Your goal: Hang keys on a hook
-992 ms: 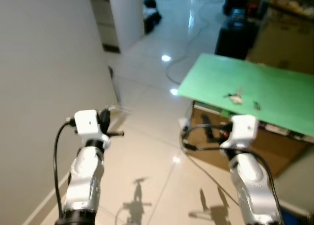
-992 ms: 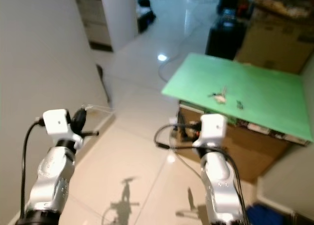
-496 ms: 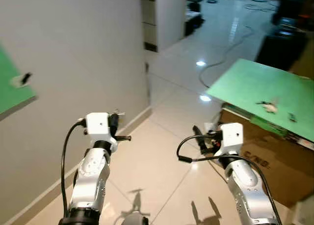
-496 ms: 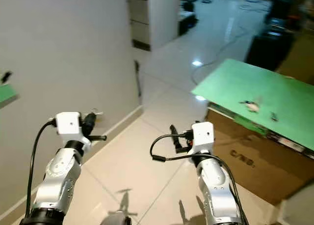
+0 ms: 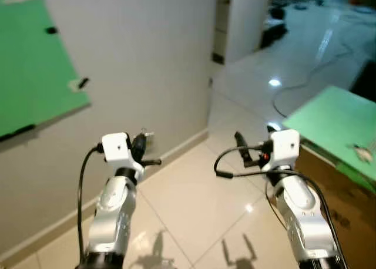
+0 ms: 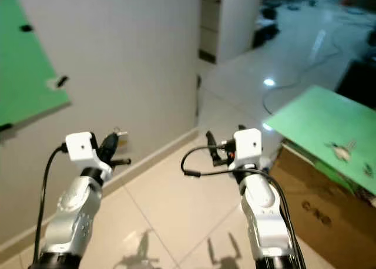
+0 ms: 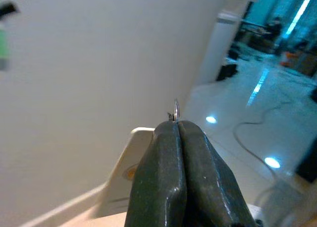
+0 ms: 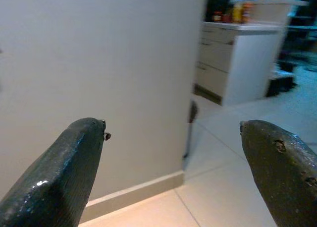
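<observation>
My left gripper (image 5: 143, 144) is held out at chest height, shut on the keys; a thin metal key ring (image 7: 176, 110) pokes up between the closed fingers. A green board (image 5: 29, 69) hangs on the grey wall up to the left, carrying small black hooks (image 5: 83, 83), one higher (image 5: 51, 30). The gripper is well below and to the right of the board, apart from it. My right gripper (image 5: 241, 147) is held out level, open and holding nothing, its fingers (image 8: 74, 157) wide apart.
A green-topped table (image 5: 335, 119) on a cardboard box (image 6: 320, 207) stands at the right with small items on it. The grey wall (image 5: 147, 57) runs along the left to a white cabinet (image 5: 244, 19). Glossy tiled floor (image 5: 200, 210) lies ahead.
The camera has swung left: the green wall board and hooks have come further into view and the green table has slid to the right edge. Both arms keep their pose.
</observation>
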`<state>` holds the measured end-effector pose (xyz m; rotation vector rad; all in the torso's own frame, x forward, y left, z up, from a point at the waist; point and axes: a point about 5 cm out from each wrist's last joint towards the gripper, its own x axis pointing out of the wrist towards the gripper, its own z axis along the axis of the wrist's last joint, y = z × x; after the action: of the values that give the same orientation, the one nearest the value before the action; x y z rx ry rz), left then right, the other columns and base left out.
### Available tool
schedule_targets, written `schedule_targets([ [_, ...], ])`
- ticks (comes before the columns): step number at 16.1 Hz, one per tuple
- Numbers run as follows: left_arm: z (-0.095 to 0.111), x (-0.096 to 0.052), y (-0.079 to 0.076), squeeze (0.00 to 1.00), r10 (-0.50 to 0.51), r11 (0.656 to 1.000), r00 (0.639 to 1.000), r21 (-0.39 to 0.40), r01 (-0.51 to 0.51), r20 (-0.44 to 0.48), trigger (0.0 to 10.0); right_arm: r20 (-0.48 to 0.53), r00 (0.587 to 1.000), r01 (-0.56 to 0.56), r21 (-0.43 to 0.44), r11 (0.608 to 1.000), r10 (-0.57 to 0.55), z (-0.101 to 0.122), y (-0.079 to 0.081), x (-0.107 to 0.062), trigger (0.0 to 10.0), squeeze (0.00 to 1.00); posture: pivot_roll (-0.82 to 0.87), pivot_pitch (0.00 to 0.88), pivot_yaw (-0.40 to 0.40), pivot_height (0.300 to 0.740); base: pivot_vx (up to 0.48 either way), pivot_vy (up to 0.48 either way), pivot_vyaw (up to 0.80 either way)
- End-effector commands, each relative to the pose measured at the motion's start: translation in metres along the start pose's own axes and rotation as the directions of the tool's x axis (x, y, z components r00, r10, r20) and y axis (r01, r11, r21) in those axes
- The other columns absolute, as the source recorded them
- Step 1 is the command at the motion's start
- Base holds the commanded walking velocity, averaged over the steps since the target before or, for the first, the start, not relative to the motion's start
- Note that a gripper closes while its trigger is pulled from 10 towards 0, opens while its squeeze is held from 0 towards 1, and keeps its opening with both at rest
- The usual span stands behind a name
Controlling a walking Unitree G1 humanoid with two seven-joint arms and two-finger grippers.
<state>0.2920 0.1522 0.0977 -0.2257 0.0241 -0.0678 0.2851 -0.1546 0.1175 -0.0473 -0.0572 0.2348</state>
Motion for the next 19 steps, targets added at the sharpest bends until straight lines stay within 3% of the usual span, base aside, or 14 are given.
schedule_targets([
  [1,0.002,-0.001,-0.001,0.0,-0.011,0.999,1.0,0.035,0.011,-0.001,10.0,-0.037,0.999,-0.017,0.002,1.0,0.017,-0.006,0.003,-0.001,10.0,0.0,-0.02,0.0,0.05,0.74,0.0,0.0,0.41],
  [12,0.005,0.006,-0.005,0.0,-0.02,0.996,1.0,0.083,0.019,0.003,10.0,-0.078,0.997,-0.014,0.002,1.0,0.014,-0.013,0.009,0.002,10.0,0.0,-0.02,0.0,0.058,0.74,0.0,0.0,0.11],
  [17,0.004,0.006,-0.009,0.0,-0.025,0.997,1.0,0.076,0.025,-0.002,10.0,-0.077,0.995,-0.053,0.04,0.998,0.056,-0.014,0.013,0.002,10.0,0.0,-0.02,0.0,0.06,0.74,0.0,0.474,0.26],
  [19,0.002,0.007,-0.013,0.0,-0.04,0.995,0.999,0.093,0.041,-0.014,10.0,-0.082,0.994,-0.067,0.068,0.995,0.073,-0.015,0.014,0.002,10.0,0.0,-0.02,0.0,0.06,0.74,0.0,0.0,0.0],
])
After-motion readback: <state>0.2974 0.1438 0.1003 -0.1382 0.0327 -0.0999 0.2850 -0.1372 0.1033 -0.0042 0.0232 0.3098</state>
